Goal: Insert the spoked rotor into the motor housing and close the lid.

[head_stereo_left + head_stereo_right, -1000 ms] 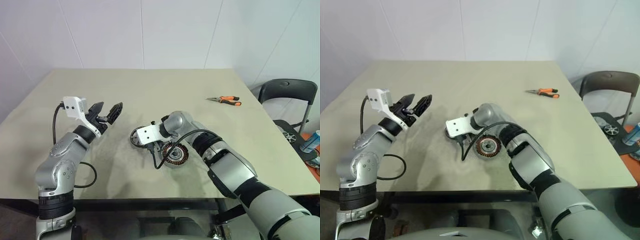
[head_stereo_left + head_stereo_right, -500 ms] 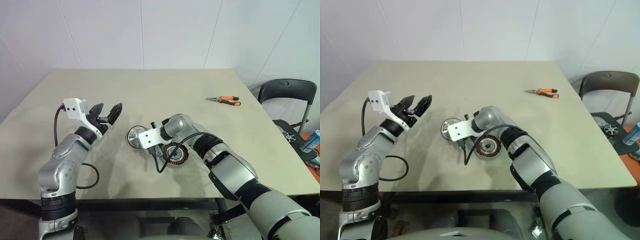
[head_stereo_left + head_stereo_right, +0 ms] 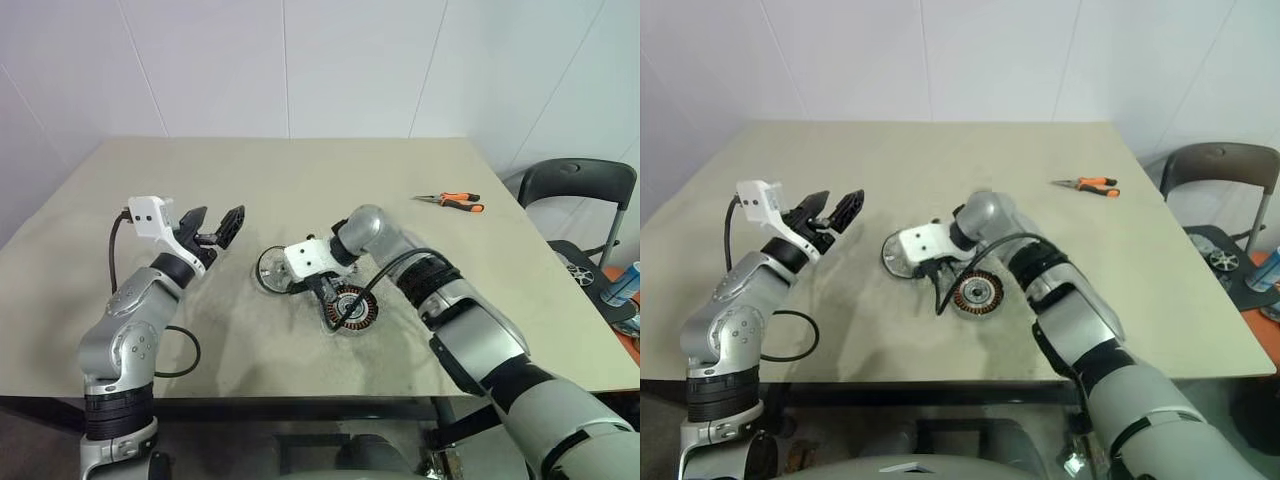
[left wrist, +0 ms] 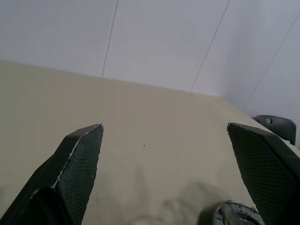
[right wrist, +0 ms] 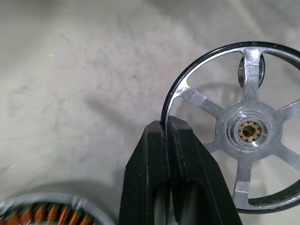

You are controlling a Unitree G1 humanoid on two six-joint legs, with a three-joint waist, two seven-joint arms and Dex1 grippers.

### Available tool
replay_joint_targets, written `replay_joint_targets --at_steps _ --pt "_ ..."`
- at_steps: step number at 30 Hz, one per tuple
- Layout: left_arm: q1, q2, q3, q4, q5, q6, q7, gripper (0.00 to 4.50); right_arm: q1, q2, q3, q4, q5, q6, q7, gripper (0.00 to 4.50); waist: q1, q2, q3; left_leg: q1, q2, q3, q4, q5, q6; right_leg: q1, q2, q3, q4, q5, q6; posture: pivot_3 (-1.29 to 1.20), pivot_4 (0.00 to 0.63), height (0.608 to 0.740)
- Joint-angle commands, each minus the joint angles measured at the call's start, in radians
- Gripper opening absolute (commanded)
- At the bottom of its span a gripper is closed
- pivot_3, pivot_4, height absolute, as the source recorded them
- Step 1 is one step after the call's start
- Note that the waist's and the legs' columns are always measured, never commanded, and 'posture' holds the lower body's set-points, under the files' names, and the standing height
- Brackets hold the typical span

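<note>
centrally, the spoked rotor [image 5: 243,129] is pinched by its dark rim between the closed fingers of the right gripper [image 5: 165,129], with the table [image 3: 330,190] seen through its spokes. the motor housing [image 3: 351,311] is set on the table just beside that gripper, copper coils upward. the left gripper [image 3: 212,226] is held well apart from both, its fingers spread wide and empty. orange-handled pliers [image 3: 450,201] are lain far beyond the right gripper.

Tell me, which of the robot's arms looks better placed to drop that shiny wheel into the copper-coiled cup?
The right. The right gripper is shut on the spoked rotor's rim, right beside the motor housing. The left gripper hangs open, away from both.
</note>
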Motion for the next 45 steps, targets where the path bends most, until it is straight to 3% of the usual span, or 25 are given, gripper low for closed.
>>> replay_joint_targets --at_steps 1,11,16,24,29,40,45 --pt "-0.029 -0.002 -0.009 -0.009 0.006 -0.028 -0.013 4.50 -0.034 -0.075 -0.055 -0.092 0.054 0.047 0.044 0.03 0.000 0.000 0.000 0.000 0.000 0.000 0.000 0.000 0.000 0.000 0.000 0.000 0.000 0.000 0.000 0.00 0.000 0.740" --pt "-0.070 -0.008 -0.024 0.030 0.011 -0.031 -0.044 4.50 0.035 -0.378 -0.049 0.010 -0.040 -0.040 -0.032 0.03 0.004 0.000 0.000 -0.001 0.000 0.000 0.000 0.000 0.000 0.000 -0.001 0.000 -0.002 0.000 0.000 0.00 0.000 0.740" --pt "-0.080 -0.005 -0.028 0.045 0.011 -0.027 -0.058 4.50 0.099 -0.464 -0.039 0.020 -0.062 -0.043 -0.016 0.03 -0.004 0.001 0.000 -0.001 0.000 0.000 -0.001 0.001 0.003 0.000 -0.001 0.000 -0.002 0.000 0.000 0.00 0.000 0.740" --pt "-0.083 0.045 -0.018 0.031 -0.021 0.014 -0.115 4.50 0.257 -0.500 -0.068 -0.203 0.021 0.078 0.096 0.03 0.000 0.001 0.001 0.000 0.001 0.000 0.000 0.002 0.004 0.001 0.000 0.000 -0.002 0.000 0.000 0.00 0.000 0.740" --pt "-0.086 0.078 -0.009 0.048 -0.024 0.021 -0.133 4.50 0.282 -0.506 -0.060 -0.262 0.021 0.137 0.097 1.37 0.003 0.001 0.001 0.002 0.001 0.000 0.000 0.002 0.004 0.003 0.000 0.000 -0.002 0.000 0.000 0.00 0.000 0.740" --pt "0.029 0.195 0.086 0.055 -0.085 0.059 -0.237 4.50 0.278 -0.557 -0.056 -0.331 0.006 0.158 0.114 1.37 0.003 0.002 0.001 0.003 0.001 0.000 0.000 0.001 0.003 0.003 0.000 0.000 -0.002 0.000 -0.001 0.00 0.000 0.740" --pt "0.057 0.230 0.160 0.087 -0.089 0.059 -0.230 4.50 0.280 -0.532 -0.138 -0.494 0.127 0.361 0.117 1.37 0.001 0.003 0.001 0.003 0.001 0.000 0.000 0.001 0.003 0.003 -0.001 0.000 -0.002 0.000 -0.001 0.00 0.000 0.740"
